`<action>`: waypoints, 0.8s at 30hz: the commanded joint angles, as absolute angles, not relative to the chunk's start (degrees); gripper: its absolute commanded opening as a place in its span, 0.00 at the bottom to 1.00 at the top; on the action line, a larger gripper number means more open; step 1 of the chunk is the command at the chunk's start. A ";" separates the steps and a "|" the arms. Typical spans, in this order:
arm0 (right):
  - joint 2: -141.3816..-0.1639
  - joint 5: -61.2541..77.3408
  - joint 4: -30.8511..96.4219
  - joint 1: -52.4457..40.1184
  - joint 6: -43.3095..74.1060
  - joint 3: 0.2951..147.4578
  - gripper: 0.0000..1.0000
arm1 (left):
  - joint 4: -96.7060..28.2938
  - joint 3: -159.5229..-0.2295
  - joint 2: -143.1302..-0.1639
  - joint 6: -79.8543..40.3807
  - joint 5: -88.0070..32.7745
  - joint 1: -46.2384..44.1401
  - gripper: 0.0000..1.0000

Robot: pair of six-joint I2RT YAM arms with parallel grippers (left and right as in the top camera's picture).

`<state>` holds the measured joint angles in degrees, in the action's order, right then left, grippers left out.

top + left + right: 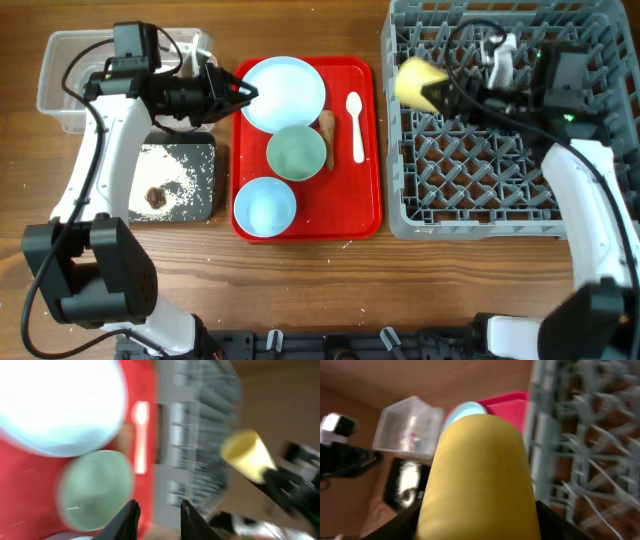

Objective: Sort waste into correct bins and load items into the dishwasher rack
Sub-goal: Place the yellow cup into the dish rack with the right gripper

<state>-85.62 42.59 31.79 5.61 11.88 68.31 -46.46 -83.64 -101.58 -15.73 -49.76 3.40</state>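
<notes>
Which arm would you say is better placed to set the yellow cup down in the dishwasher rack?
Right: the right gripper holds the yellow cup over the rack's left edge; the left gripper is empty beside the plate.

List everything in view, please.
rack: one, grey, table's right
red tray: one, red, centre
plate: one, pale blue, tray's far end
green bowl: one, green, tray's middle
blue bowl: one, blue, tray's near end
spoon: one, white, tray's right side
stick: one, brown, beside green bowl
tub: one, clear, far left
black tray: one, black, left; holds white grains, brown lump
cup: one, yellow, in right pincer
left pincer: open, beside plate
right pincer: shut on cup
</notes>
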 commanded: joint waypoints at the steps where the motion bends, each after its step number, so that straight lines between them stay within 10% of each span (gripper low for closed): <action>1: -78.89 20.51 45.39 3.73 8.73 75.50 0.17 | -48.16 -84.49 -100.55 -15.16 -32.77 3.29 0.28; 8: -79.61 3.86 74.13 -1.32 9.80 81.21 0.17 | -52.62 -84.49 -100.55 -15.14 -16.64 1.41 0.26; 20: -92.23 4.14 79.24 -1.34 10.66 77.62 0.17 | -51.96 -84.49 -100.55 -15.22 -1.21 -8.43 0.34; 22: -93.08 4.99 77.78 -1.32 10.66 75.88 0.26 | -51.96 -84.49 -100.55 -15.22 -1.21 -8.43 0.35; 24: -93.45 4.97 77.03 -1.32 10.63 75.61 0.72 | -51.96 -84.49 -100.55 -15.22 -1.21 -8.43 0.36</action>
